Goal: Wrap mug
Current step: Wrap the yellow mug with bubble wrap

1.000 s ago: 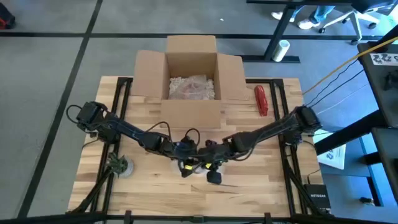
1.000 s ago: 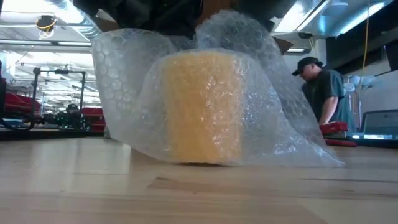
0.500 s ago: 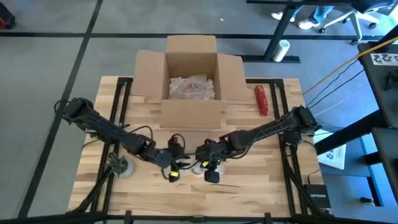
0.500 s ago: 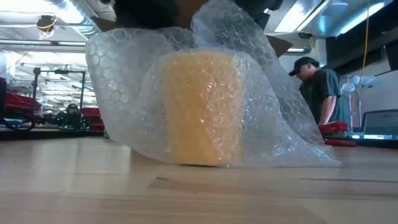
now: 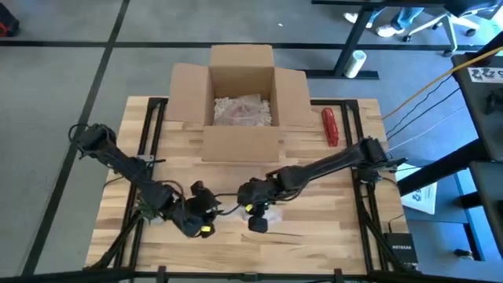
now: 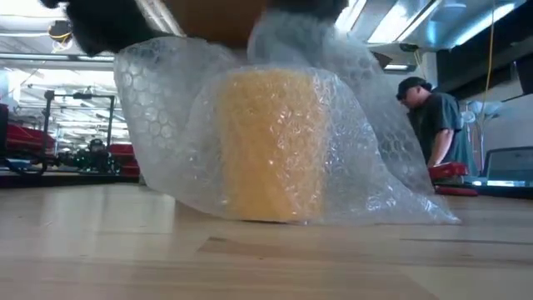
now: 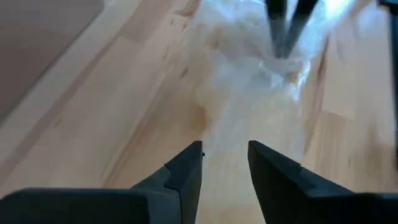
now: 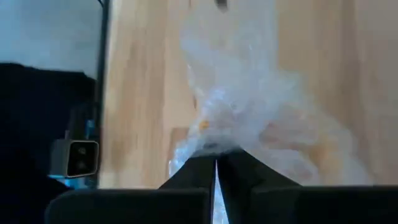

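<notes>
A yellow mug (image 6: 271, 142) stands upright on the wooden table, loosely covered by a sheet of clear bubble wrap (image 6: 166, 108). In the high view my right gripper (image 5: 256, 215) is over it and hides it. That gripper (image 8: 215, 165) is shut on the wrap gathered above the mug. My left gripper (image 5: 204, 228) is on the table's left of the mug, low over the wood. It is open (image 7: 225, 165) with nothing between its fingers, and it points at the bubble wrap (image 7: 249, 81). My right gripper pinches a bunched gather of the bubble wrap (image 8: 217, 144) between its two fingers, above the mug. The fingers come from above, pointing down. The wrap spreads out below them over the mug, and its skirt lies on the table (image 6: 400, 208).
An open cardboard box (image 5: 242, 86) with crumpled wrap inside stands at the far middle. A red object (image 5: 329, 126) lies to its right. A small dark-and-grey thing (image 5: 149, 209) sits near the left edge. A person (image 6: 429, 125) stands beyond the table.
My left gripper has drawn back from the mug toward the table's left and near edges. My right gripper has shifted a little toward the left, staying shut on the gathered wrap. The mug has stayed in place.
</notes>
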{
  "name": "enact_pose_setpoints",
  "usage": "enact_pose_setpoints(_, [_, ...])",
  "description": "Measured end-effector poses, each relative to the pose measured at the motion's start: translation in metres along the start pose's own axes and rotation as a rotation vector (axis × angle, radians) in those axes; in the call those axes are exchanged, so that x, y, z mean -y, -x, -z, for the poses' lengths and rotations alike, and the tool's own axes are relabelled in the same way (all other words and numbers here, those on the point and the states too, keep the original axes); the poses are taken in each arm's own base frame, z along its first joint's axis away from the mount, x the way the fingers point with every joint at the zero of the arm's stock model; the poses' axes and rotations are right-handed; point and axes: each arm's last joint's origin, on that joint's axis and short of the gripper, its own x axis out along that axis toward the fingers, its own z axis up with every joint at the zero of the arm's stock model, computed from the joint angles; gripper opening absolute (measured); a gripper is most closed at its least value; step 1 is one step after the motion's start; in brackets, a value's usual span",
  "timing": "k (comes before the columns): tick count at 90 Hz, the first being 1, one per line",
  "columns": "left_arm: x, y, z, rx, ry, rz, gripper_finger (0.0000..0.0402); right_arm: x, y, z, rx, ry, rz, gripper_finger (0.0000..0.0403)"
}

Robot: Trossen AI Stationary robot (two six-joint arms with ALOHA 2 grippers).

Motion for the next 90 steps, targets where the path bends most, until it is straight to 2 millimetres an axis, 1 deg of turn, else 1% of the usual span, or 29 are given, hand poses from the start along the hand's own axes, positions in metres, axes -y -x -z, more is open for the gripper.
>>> enact_pose_setpoints(10, [0.000, 0.006, 0.010, -0.021, 0.046, -0.027, 0.0113, 0.009, -0.024, 0.004, -0.064, -0.035, 0.001, 0.0000])
enact_pose_setpoints(19, [0.001, 0.008, 0.016, -0.036, 0.085, -0.043, 0.0113, 0.015, -0.039, 0.005, -0.093, -0.058, -0.011, 0.0000])
enact_pose_setpoints(30, [0.000, 0.000, 0.025, -0.037, 0.105, -0.048, 0.0113, 0.015, -0.041, 0.004, -0.086, -0.057, -0.018, 0.0000])
enact_pose_setpoints(43, [0.002, -0.024, 0.032, 0.013, 0.088, -0.003, 0.0113, 0.012, -0.038, -0.002, -0.011, -0.036, -0.009, 0.0000])
enact_pose_setpoints(49, [0.004, -0.034, 0.029, 0.065, 0.062, 0.026, 0.0113, 0.012, -0.038, -0.003, 0.005, -0.028, -0.015, 0.0000])
enact_pose_setpoints(59, [0.006, -0.047, 0.017, 0.148, 0.012, 0.041, 0.0113, 0.012, -0.038, -0.003, 0.002, -0.021, -0.016, 0.0000])
enact_pose_setpoints(75, [0.005, -0.053, -0.004, 0.263, -0.037, 0.057, 0.0113, 0.012, -0.039, -0.002, -0.007, -0.020, -0.018, 0.0000])
enact_pose_setpoints(90, [0.002, -0.058, -0.010, 0.255, -0.024, 0.080, 0.0113, 0.012, -0.039, -0.001, -0.009, -0.009, -0.017, 0.0000])
